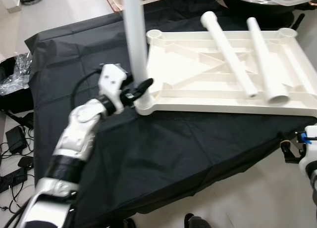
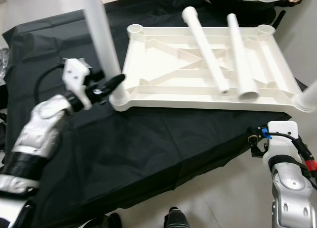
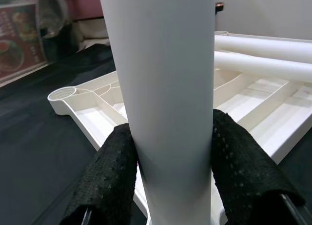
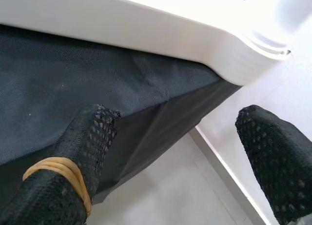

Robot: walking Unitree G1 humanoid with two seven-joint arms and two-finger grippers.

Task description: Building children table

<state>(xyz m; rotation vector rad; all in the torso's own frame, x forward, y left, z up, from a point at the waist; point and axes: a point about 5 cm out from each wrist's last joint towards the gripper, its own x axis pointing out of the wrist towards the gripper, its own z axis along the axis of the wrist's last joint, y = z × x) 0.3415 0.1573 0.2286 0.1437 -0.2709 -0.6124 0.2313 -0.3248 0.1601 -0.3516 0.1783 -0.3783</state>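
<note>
Nearest you, at the right edge, your right end effector point(image 2: 256, 141) hangs low beside the near right corner of the black cloth point(image 1: 163, 154), over pale floor point(image 2: 218, 198). Its fingers point(image 4: 83, 152) are spread wide with nothing between them, and one carries a yellow rubber band point(image 4: 61, 173). Just above it in the right wrist view you can see the rounded corner of the tabletop point(image 4: 234, 54) overhanging the cloth's edge.

On the left, your left arm point(image 1: 74, 134) reaches forward across the cloth to the tabletop's near left corner. Your left end effector point(image 1: 140, 89) is pinching the upright leg point(image 1: 134, 35) close to its base; in the left wrist view both black pads point(image 3: 112, 171) press against the white tube from either side. That leg stands vertical in the corner socket and runs out of view at the top.

Beyond that, the white tabletop point(image 1: 198, 102) lies upside down on the cloth, its ribbed underside facing up. Two loose legs point(image 1: 225, 45) rest across the ribs on its right half, side by side but apart, their near ends pointing toward you. An open socket point(image 1: 154, 34) shows at the far left corner.

Far left, on the floor beside the cloth, sit cables point(image 1: 15, 144) and a crumpled plastic bag point(image 1: 17, 72).
</note>
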